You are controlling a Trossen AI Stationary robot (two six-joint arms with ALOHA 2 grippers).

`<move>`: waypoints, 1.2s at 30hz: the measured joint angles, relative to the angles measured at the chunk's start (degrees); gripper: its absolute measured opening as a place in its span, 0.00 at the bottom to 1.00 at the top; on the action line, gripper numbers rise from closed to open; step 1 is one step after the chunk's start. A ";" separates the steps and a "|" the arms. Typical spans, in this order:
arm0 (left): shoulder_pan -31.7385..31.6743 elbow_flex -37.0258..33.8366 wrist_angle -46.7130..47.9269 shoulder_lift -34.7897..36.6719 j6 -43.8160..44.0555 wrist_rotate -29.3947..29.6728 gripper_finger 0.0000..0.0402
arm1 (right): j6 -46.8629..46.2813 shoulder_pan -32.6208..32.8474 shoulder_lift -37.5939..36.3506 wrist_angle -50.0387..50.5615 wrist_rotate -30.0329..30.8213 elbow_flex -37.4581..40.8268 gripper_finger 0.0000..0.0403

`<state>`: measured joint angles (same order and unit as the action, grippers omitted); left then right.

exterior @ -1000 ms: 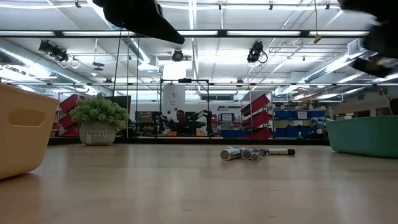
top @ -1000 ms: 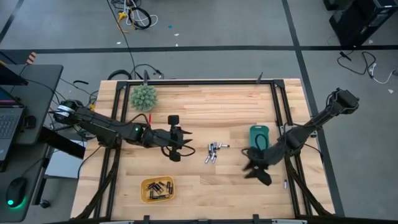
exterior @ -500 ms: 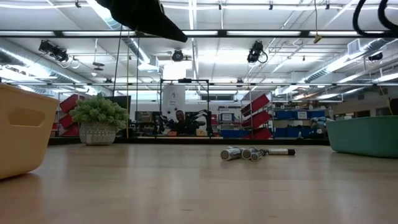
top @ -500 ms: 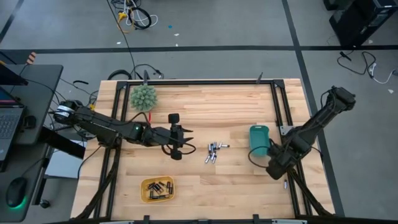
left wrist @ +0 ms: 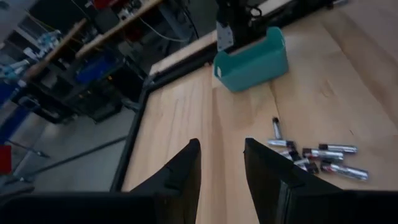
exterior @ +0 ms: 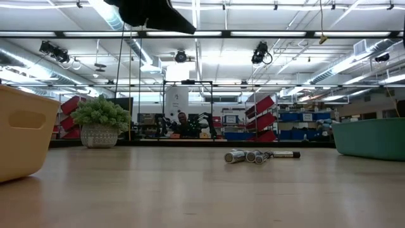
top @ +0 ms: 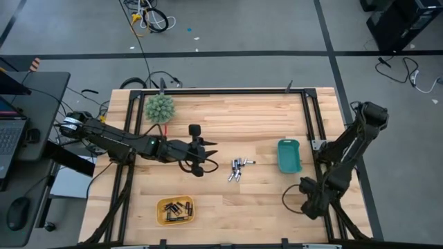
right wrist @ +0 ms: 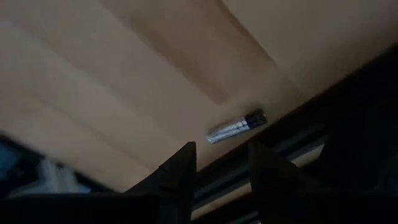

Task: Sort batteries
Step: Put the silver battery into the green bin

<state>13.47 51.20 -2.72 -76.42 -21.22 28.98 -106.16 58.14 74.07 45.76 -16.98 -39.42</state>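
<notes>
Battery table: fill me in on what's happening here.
Two robot arms are sorting batteries. A loose pile of batteries lies mid-table, with a yellow tray already holding several cells and a teal bin on the right. The left gripper, fingers apart and empty, hovers just left of the pile. The right gripper, also open and empty, is at the table's right front edge above a stray battery beside the frame rail.

Pale wood table (top: 228, 117), shiny metal batteries (top: 236, 169)
</notes>
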 joint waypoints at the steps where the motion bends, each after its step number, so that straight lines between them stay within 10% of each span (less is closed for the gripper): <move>1: 0.00 0.00 -0.69 0.00 -0.89 0.13 0.30 | -1.61 0.47 1.32 -0.30 -0.85 0.00 0.32; 36: -0.63 0.00 -6.59 0.00 -2.55 1.19 0.30 | -20.27 0.60 20.40 6.67 -3.78 -10.11 0.32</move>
<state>12.84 51.20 -9.32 -76.42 -23.77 30.17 -126.43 58.74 94.47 52.42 -20.75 -49.53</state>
